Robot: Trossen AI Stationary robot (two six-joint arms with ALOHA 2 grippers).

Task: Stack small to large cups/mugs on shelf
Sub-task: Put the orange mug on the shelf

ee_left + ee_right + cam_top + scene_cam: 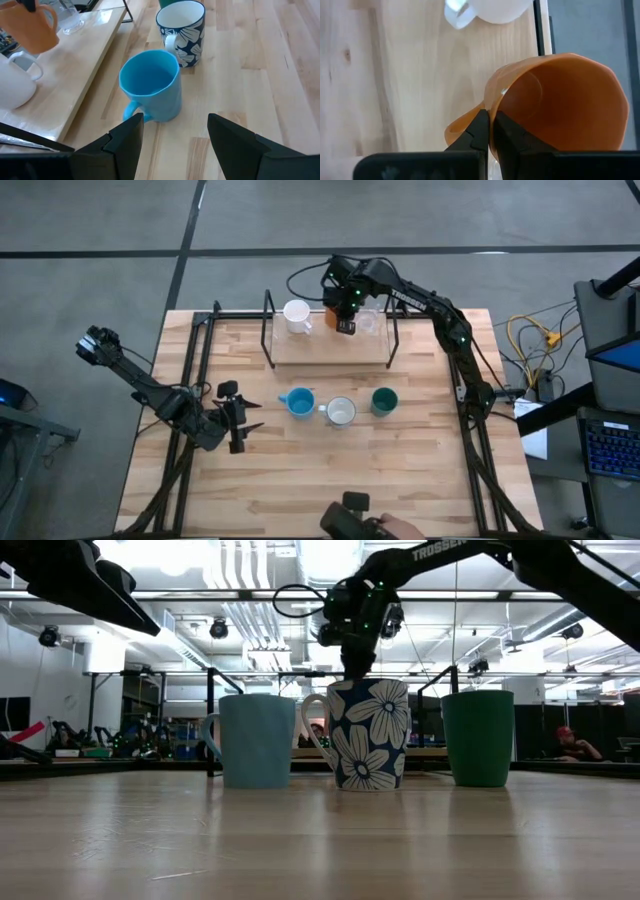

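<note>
My left end effector (243, 425) hangs low over the pale butcher-block wooden table (330, 480), on its left half, fingers (127, 137) spread apart and empty, pointed at the light blue mug (298, 402) just ahead. That mug begins a row across the middle of the table: next the white mug with dark blue flower pattern (341, 413), then the dark green cup (384, 400), each near its neighbour but not touching. Behind the row stands the light wooden shelf board in its black rod frame (330, 348). On it, from the left, sits a plain white mug (296, 314), then my right end effector (346, 321), pressed together on the wall of the tilted orange plastic mug (555, 105) and holding it clear above the board, then a clear glass cup (369, 323) just beside it. Around the table lies grey concrete floor (100, 240), with yellow cables (535, 340) on the right. Level across the table, the room shows white ceiling ducts (245, 570), strip lights and a seated person (570, 745) far off to the right
</note>
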